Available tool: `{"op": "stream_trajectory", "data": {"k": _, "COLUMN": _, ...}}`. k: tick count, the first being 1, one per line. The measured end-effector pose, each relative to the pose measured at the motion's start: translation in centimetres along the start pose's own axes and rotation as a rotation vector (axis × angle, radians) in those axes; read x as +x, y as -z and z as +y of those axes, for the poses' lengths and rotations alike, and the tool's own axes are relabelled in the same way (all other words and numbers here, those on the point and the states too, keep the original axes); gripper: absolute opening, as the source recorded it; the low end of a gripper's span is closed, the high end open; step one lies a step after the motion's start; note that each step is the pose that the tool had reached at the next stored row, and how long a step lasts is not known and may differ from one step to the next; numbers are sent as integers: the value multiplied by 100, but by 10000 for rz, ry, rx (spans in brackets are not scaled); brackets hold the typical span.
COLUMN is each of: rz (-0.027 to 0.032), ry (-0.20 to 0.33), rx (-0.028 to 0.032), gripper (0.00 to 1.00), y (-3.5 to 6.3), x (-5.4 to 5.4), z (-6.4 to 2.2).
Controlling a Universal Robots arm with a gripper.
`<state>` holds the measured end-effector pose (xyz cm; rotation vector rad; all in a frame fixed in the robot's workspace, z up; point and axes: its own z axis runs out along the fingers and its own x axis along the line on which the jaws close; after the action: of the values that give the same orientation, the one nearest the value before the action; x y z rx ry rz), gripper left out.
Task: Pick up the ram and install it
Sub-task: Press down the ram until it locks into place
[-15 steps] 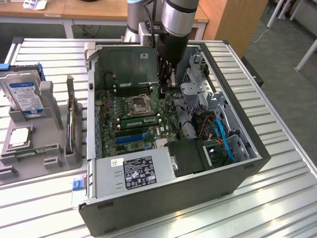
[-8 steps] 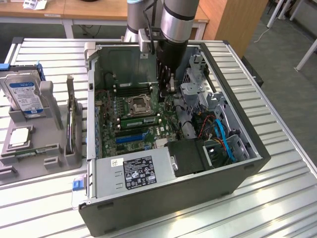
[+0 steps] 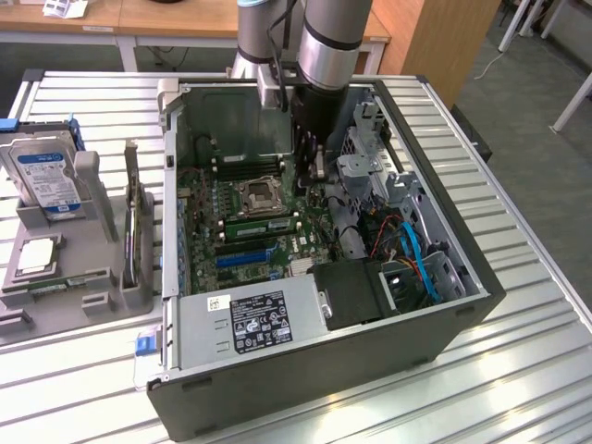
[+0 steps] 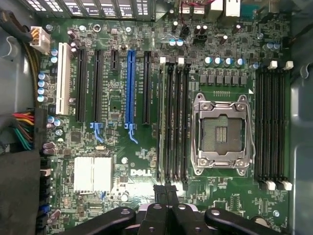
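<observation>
Gripper (image 4: 165, 191), jaws together, hovers at the memory slots (image 4: 175, 122); the exterior view reveals the ram (image 3: 264, 220) seated.

The case (image 3: 324, 379) lies open at the top, its walls ringing the board (image 3: 208, 231). The arm (image 3: 328, 46) fills the far middle of that opening. The gripper (image 4: 165, 190), fingers pressed together, hangs by one end of the memory slots (image 4: 176, 122) beside the socket (image 4: 222, 129). Toward the exterior view's right, the drive cage (image 3: 365, 171), cables (image 3: 412, 254) and a black box (image 3: 356, 291) crowd the bay. The power supply (image 3: 254, 319) blocks the near end. Over the card slots (image 4: 97, 83) and socket the board sits low, open from above.
</observation>
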<state>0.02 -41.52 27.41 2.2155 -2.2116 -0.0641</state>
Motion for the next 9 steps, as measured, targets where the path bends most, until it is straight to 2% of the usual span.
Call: {"op": "stream_trajectory", "data": {"k": 9, "rz": 1, "ry": 0, "rx": 0, "gripper": 10, "y": -94, "x": 2, "z": -3}}
